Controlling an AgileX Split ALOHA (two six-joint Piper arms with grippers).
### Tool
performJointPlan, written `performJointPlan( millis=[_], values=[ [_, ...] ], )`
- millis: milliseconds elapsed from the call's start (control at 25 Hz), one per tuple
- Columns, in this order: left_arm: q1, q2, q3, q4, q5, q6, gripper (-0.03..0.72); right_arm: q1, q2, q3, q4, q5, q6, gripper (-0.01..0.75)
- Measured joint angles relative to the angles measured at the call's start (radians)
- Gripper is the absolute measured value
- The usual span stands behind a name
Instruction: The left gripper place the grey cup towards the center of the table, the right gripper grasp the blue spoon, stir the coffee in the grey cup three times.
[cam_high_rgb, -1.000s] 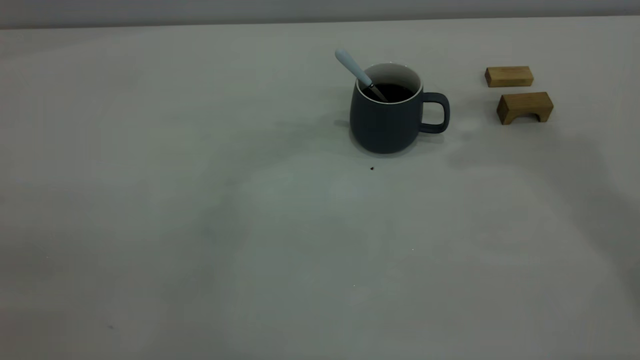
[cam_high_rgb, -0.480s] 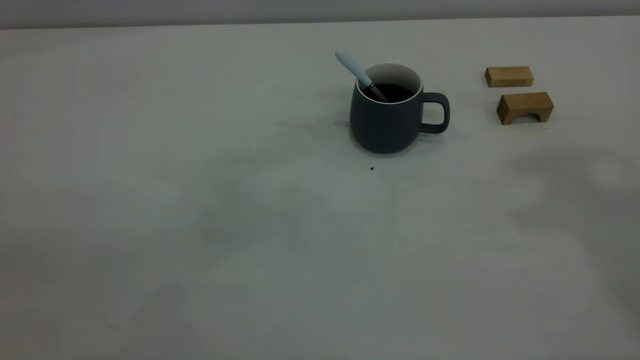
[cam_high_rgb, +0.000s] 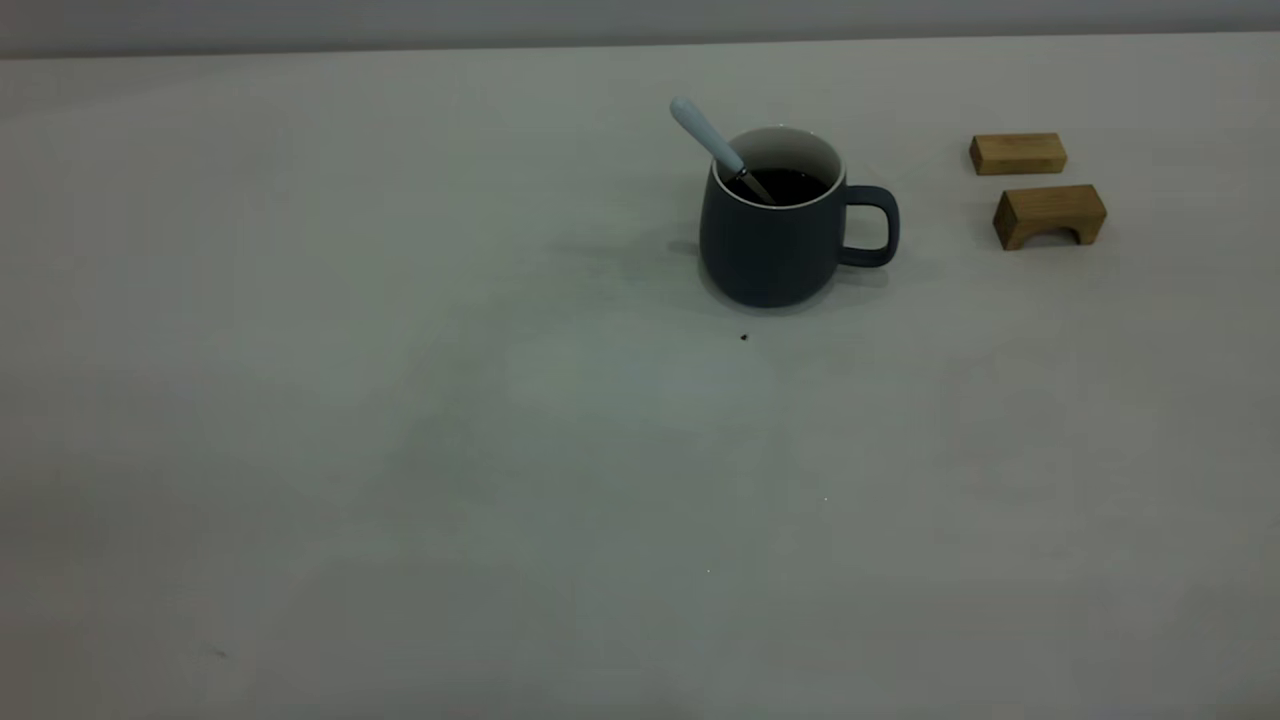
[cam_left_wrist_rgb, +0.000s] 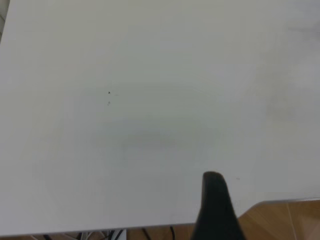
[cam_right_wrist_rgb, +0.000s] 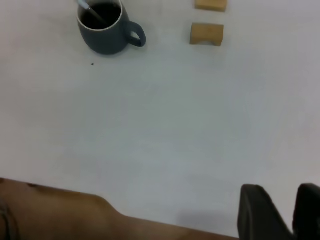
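Noted shadows cast on table (cam_high_rgb: 400, 450) a moment ago now gone, cup (cam_high_rgb: 770, 250) unmoved. Found right gripper (cam_right_wrist_rgb: 280, 192) back at table edge, fingers apart and empty, cup far ahead of it with spoon (cam_high_rgb: 705, 135) leaning in coffee (cam_high_rgb: 790, 183). Cannot tell left gripper (cam_left_wrist_rgb: 215, 200) grip, no cup near it; judged stirring finished, arms retired.

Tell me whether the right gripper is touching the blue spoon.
Apart. The right wrist view shows the right gripper over the table's near edge, with bare table between it and the blue spoon.
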Motion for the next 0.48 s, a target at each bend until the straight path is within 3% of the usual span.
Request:
performJointPlan(
  millis=[480],
  values=[
    [0.0, 0.0, 0.0, 0.0, 0.0, 0.0, 0.585, 0.0, -0.529, 0.377, 0.016, -0.01, 0.0, 0.228]
  ],
)
